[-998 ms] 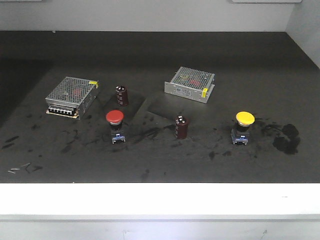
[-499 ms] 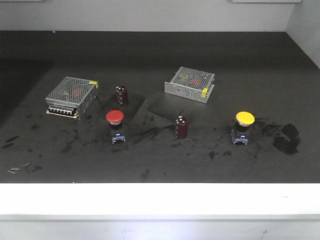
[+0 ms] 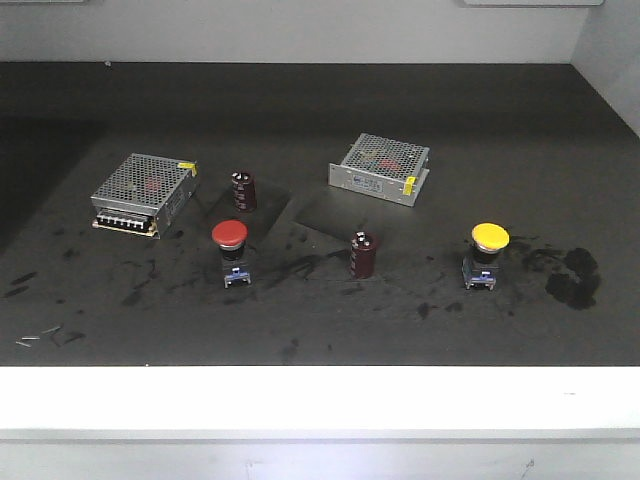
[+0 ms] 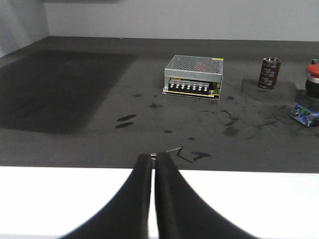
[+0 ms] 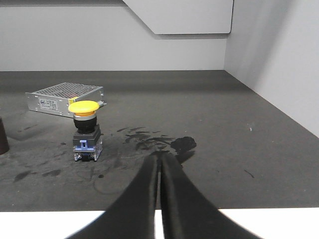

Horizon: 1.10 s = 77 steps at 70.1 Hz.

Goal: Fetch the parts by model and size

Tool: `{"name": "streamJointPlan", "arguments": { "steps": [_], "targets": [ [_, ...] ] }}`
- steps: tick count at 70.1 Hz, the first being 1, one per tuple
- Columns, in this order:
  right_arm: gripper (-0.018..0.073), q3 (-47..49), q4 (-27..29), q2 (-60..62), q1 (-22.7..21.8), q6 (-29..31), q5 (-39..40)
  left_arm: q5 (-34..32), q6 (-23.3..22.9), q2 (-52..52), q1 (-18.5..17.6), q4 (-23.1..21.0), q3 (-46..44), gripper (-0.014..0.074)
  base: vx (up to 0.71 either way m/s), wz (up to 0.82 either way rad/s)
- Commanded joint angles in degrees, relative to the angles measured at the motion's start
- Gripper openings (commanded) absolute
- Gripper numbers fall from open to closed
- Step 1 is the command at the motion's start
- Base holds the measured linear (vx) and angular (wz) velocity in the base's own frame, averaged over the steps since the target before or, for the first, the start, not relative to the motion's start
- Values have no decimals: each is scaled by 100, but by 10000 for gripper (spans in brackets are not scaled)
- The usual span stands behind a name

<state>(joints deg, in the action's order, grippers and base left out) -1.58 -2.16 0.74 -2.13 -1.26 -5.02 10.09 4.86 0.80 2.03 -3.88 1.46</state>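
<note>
The parts, a red-capped switch (image 3: 230, 250) and a yellow-capped switch (image 3: 487, 254), both stand upright on the dark table (image 3: 320, 110), well apart, red to the left and yellow to the right. Biggest on it are the two silver boxes: the left box (image 3: 142, 192) behind and left of the red one, the right box (image 3: 380, 168) further back near the middle. Next down, one capacitor (image 3: 244, 191) stands just behind the red switch, and a second capacitor (image 3: 364, 255) stands between the two switches.

The front view gives me all six pieces but neither of my pincers. My left wrist camera makes up for it: my left pincer (image 4: 152, 158) is over the table's white front edge, fingers pressed together and holding nothing. It also shows the left box's terminal strip and the red switch cut off at the right border. The right wrist camera shows my right pincer (image 5: 159, 157) closed tight and empty, the yellow switch ahead to its left with the right box behind it. A black smear (image 5: 183, 144) lies just past the tips.
</note>
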Motion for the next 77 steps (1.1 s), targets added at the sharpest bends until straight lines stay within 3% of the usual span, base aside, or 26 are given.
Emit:
{"name": "streamJointPlan", "arguments": {
  "steps": [1,24,34,43,55,77],
  "targets": [
    [-9,-52,-63,86,-34,49,467,-557,-52,37,-23,-58,-29,-6,0,0],
    [-9,-44,-44,86,-34,50,1948,-752,-70,37,-23,-123,-29,-6,0,0],
    [-9,-12,-14,86,-34,50,2519,-1725,-70,37,-23,-380,-101,-6,0,0],
    [-9,367,315,86,-34,50,2105,-2646,-80,37,-23,-414,-319,-6,0,0],
    [-9,1206,421,-34,-34,159,1326,-2216,-75,-114,-23,-408,-1345,-6,0,0],
    [-9,3040,158,-1244,-34,266,1315,-749,-50,-1675,-23,-340,-4144,-6,0,0]
  ]
}}
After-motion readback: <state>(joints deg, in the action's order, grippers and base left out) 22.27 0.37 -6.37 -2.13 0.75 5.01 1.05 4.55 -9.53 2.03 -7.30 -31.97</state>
